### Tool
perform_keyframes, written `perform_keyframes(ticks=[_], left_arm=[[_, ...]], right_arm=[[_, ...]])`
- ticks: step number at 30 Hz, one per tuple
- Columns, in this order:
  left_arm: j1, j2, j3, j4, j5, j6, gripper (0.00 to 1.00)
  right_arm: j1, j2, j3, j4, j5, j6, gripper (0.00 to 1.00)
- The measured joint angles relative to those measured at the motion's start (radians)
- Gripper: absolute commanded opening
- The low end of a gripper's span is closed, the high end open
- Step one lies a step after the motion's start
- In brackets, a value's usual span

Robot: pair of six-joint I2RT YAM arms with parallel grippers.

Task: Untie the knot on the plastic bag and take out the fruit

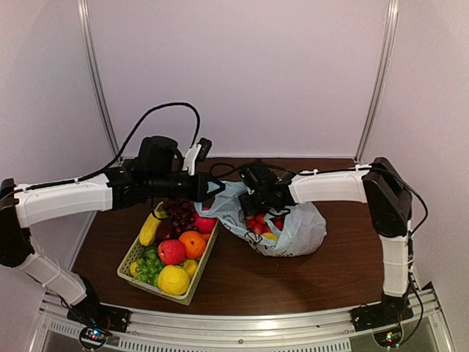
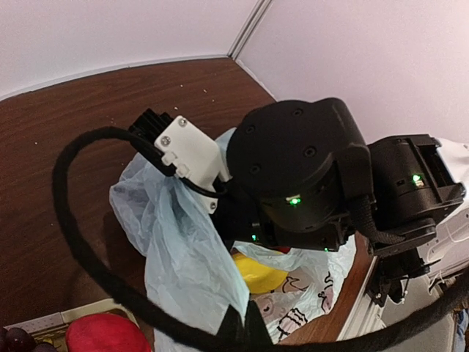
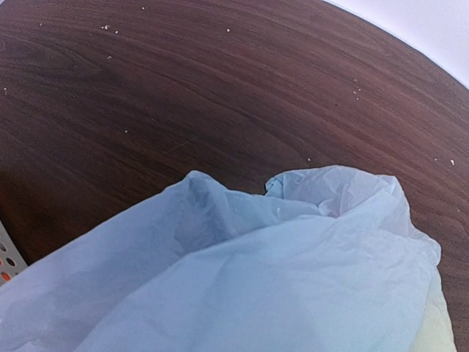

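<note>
The pale blue plastic bag (image 1: 300, 229) lies right of centre on the table with its mouth open; no knot shows. Inside it lies fruit: red pieces (image 1: 260, 222) and a yellow one (image 1: 271, 236). My left gripper (image 1: 216, 188) is shut on the bag's left rim and holds it up. In the left wrist view the film (image 2: 183, 249) runs down into the left gripper (image 2: 249, 326), with the yellow fruit (image 2: 260, 273) behind. My right gripper (image 1: 255, 207) reaches into the bag's mouth, its fingertips hidden. The right wrist view shows bag film (image 3: 293, 279) and the table top.
A pale green basket (image 1: 126, 268) stands left of the bag, holding an orange (image 1: 192, 244), a red apple (image 1: 171, 251), a lemon (image 1: 174, 280), green grapes (image 1: 150, 265) and dark grapes (image 1: 178, 214). The right arm's black wrist (image 2: 300, 169) hangs close over the bag.
</note>
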State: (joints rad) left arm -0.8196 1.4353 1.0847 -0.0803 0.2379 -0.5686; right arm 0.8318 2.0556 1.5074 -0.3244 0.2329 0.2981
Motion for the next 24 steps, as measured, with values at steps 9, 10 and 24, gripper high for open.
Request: perform_keyframes(ticks=[9, 10, 24], left_arm=[[0.001, 0.015, 0.000, -0.003, -0.015, -0.009, 0.00], [0.001, 0.015, 0.000, -0.003, -0.016, -0.010, 0.00], [0.001, 0.020, 0.000, 0.007, -0.045, -0.062, 0.00]], right_arm=[[-0.015, 0.085, 0.063, 0.000, 0.004, -0.033, 0.25], [-0.018, 0.085, 0.063, -0.001, 0.004, -0.036, 0.20], [-0.037, -0.106, -0.129, 0.069, -0.071, -0.156, 0.00]])
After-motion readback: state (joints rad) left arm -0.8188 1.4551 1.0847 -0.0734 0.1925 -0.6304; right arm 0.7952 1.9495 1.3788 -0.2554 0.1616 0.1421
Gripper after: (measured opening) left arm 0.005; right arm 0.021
